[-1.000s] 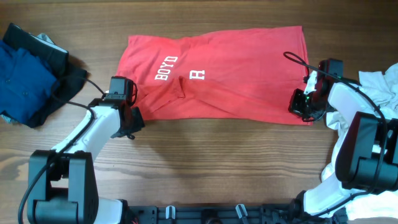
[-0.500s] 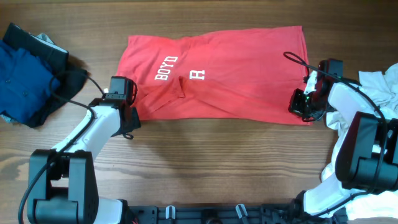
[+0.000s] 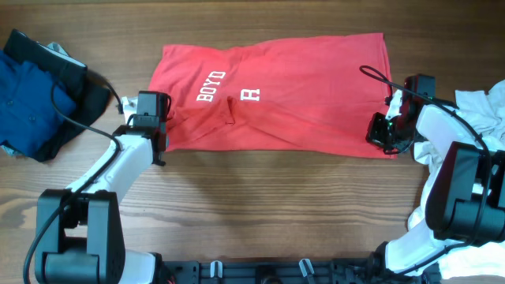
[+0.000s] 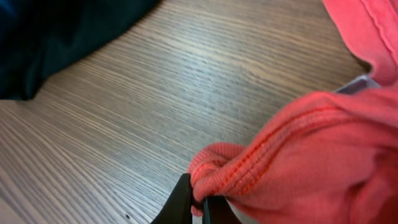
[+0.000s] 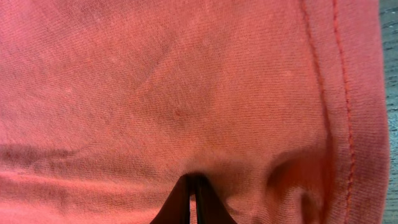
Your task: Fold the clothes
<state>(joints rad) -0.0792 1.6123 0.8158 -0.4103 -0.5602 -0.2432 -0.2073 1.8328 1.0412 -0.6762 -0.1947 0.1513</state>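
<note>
My left hand [image 4: 198, 204] is pinched shut on a bunched hem of the red T-shirt [image 3: 300, 95], and my right hand [image 5: 191, 200] is clamped on its opposite edge. The shirt lies spread across the table [image 3: 260, 205], with dark blue clothes [image 3: 28, 95] off to its left.

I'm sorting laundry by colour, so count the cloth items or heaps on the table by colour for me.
red T-shirt: 1
blue and dark heap: 1
white heap: 1
Total: 3
</note>
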